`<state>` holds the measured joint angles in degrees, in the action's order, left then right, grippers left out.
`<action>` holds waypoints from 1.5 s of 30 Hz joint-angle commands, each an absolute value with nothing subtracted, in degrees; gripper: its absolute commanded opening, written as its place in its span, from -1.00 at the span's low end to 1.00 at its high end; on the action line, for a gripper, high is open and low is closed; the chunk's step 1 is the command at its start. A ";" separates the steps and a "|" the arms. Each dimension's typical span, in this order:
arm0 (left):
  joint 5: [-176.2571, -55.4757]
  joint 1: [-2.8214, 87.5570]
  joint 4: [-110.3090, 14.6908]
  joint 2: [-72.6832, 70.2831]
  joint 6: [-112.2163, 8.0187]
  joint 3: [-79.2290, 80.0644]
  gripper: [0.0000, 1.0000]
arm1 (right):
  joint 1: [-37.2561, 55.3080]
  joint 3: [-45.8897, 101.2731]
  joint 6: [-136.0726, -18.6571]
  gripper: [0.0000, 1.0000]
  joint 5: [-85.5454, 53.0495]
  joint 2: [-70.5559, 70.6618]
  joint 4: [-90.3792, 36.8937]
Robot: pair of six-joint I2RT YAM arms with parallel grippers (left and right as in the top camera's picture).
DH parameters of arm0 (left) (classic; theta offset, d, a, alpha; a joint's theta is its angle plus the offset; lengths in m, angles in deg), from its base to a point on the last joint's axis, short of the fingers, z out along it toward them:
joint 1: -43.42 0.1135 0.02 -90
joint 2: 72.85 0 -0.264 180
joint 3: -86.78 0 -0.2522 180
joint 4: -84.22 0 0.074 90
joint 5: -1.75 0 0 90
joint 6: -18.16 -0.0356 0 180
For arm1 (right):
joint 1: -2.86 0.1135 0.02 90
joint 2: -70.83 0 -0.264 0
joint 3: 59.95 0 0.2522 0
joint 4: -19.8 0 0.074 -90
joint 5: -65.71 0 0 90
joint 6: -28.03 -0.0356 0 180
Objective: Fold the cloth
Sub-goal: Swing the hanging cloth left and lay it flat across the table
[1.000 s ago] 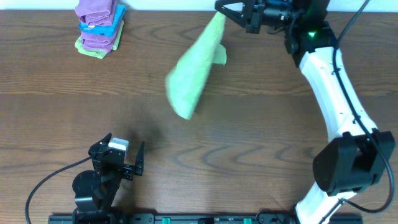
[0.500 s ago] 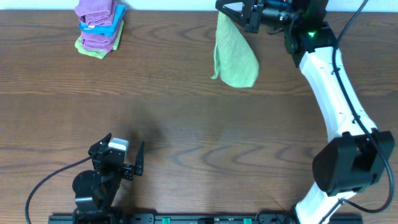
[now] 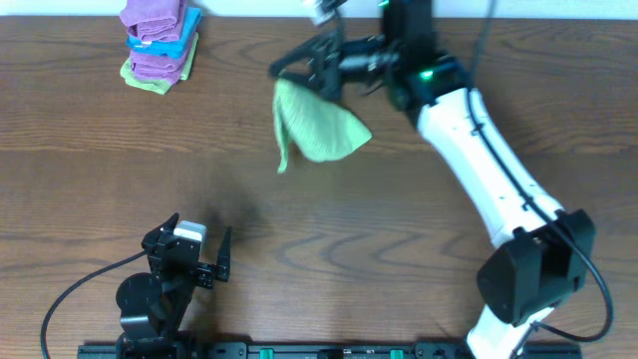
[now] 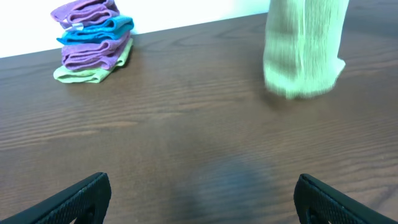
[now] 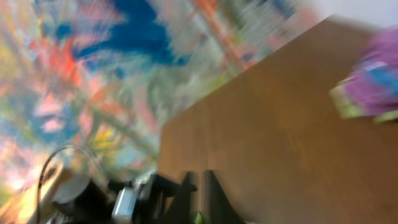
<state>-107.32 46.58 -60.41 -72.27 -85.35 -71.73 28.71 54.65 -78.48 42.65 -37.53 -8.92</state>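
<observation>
My right jaws are clamped on the top of the cloth [image 3: 317,130], which hangs over the far middle of the tabletop [image 3: 399,229]. My left jaws sit apart, near side. This looks like the carry step; next I must lay it flat.

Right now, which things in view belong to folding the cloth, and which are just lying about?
Part of the job:
- green cloth, hanging above the table
- right gripper, shut on the cloth's top edge
- left gripper, open and holding nothing

Lying about:
- stack of folded cloths, purple, blue and green, in the far corner, apart from both grippers
</observation>
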 commanded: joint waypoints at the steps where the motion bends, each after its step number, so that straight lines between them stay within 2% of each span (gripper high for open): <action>1: -107.23 46.38 -60.23 -72.60 -85.14 -72.98 0.90 | 30.15 55.33 -72.12 0.73 44.07 -37.09 -10.56; 2: -107.23 46.38 -60.23 -72.60 -85.11 -72.98 0.90 | 29.80 55.33 -72.01 0.98 44.09 -37.09 -10.73; 12: -107.23 46.38 -60.23 -72.60 -85.14 -72.98 0.91 | 19.88 55.31 -69.08 0.98 44.00 -37.09 -15.85; 14: -107.23 46.38 -60.23 -72.60 -85.11 -72.98 0.91 | 18.22 55.29 -61.13 0.98 38.76 -37.09 -23.41; 16: -107.23 46.38 -60.23 -72.60 -85.11 -72.98 0.90 | 17.36 55.26 -56.95 0.98 27.26 -37.14 -32.66; 19: -107.23 46.38 -60.23 -72.60 -85.14 -72.98 0.90 | 16.99 55.26 -53.91 0.86 13.75 -37.95 -42.49; 21: -107.23 46.38 -60.23 -72.60 -85.14 -72.98 0.90 | 17.56 55.26 -51.36 0.83 10.78 -39.02 -46.08; 23: -107.23 46.38 -60.23 -72.60 -85.11 -72.98 0.90 | 18.02 55.24 -50.96 0.70 8.88 -40.46 -47.12; 26: -107.23 46.38 -60.23 -72.60 -85.11 -72.98 0.90 | 18.46 55.24 -51.84 0.64 5.79 -44.26 -47.19; 28: -107.23 46.38 -60.23 -72.60 -85.14 -72.98 0.90 | 18.50 55.24 -53.02 0.63 5.51 -47.34 -47.32; 33: -107.23 46.38 -60.23 -72.60 -85.11 -72.98 0.90 | 19.20 55.24 -53.76 0.47 5.47 -53.51 -47.30; 45: -107.23 46.38 -60.23 -72.60 -85.11 -72.98 0.91 | 19.44 55.24 -53.78 0.36 3.15 -59.04 -44.04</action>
<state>-107.34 46.58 -60.39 -72.27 -85.35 -71.73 18.61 54.98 -53.98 3.39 -56.85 -44.70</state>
